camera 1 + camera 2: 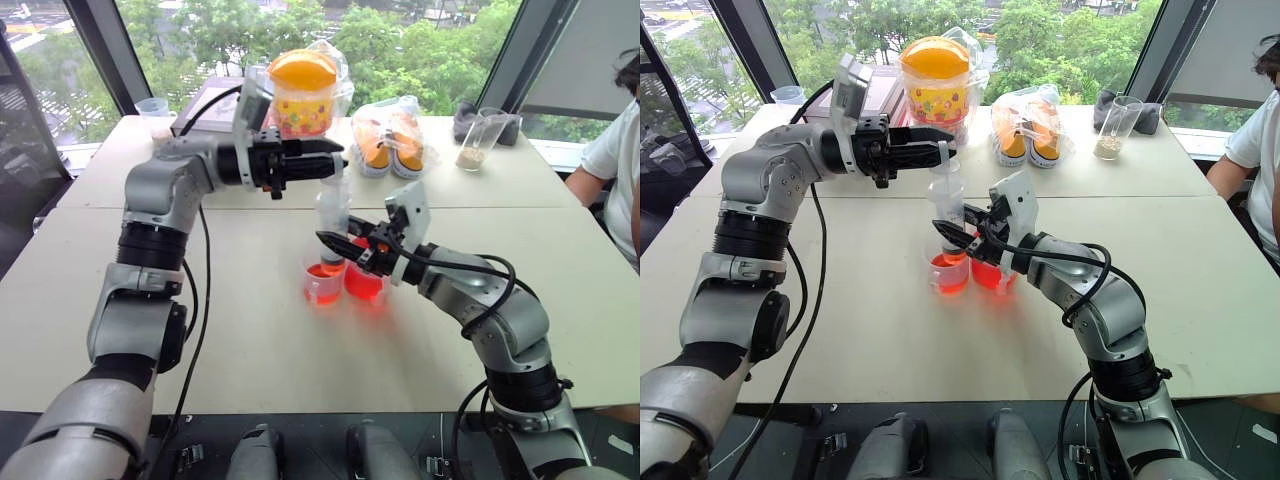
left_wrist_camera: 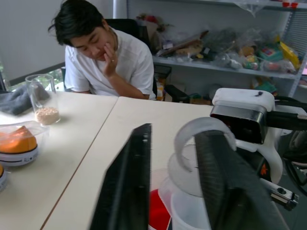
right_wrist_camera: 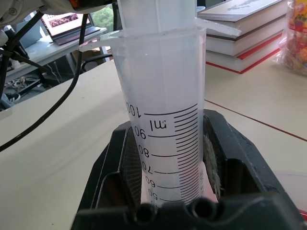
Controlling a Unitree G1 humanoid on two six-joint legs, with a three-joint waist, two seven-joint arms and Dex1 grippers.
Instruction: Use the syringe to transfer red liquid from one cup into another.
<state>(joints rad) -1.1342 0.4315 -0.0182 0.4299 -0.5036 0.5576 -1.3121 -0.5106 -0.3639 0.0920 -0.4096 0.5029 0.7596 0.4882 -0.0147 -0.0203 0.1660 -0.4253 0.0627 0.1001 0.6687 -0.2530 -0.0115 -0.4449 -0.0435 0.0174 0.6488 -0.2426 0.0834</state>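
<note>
**Step in hand: pushing out the charge (judged)**

1. Grip check. The right gripper (image 1: 335, 245) is clamped on the syringe (image 3: 163, 96), low on the barrel, which is held upright between its jaws. The left gripper (image 1: 335, 155) is at the plunger (image 2: 192, 136), directly above the right gripper. It is not yet clamped on the plunger. The grip should be confirmed before any push is made.

2. Position. The syringe tip hangs just below the right gripper, inside the cup (image 1: 320, 288) on the left-arm side of the pair. The second cup (image 1: 365, 285) stands touching or just beside it, under the right gripper's wrist. Red liquid (image 1: 322, 270) is seen in both cups. No red is seen in the scaled part of the barrel, but some is seen at its low end, so the draw is judged already done.

3. Procedure.
   - The right gripper should be kept fixed, so that the tip is held inside the cup.
   - The plunger should be pushed straight down along the barrel's axis, toward the right gripper.
   - The push should be slow, so that liquid is not splashed.

4. Cautions. A sideways push is likely to tilt the barrel in the jaws or tip the light cup. The cups stand close together, so either can be knocked.
</note>
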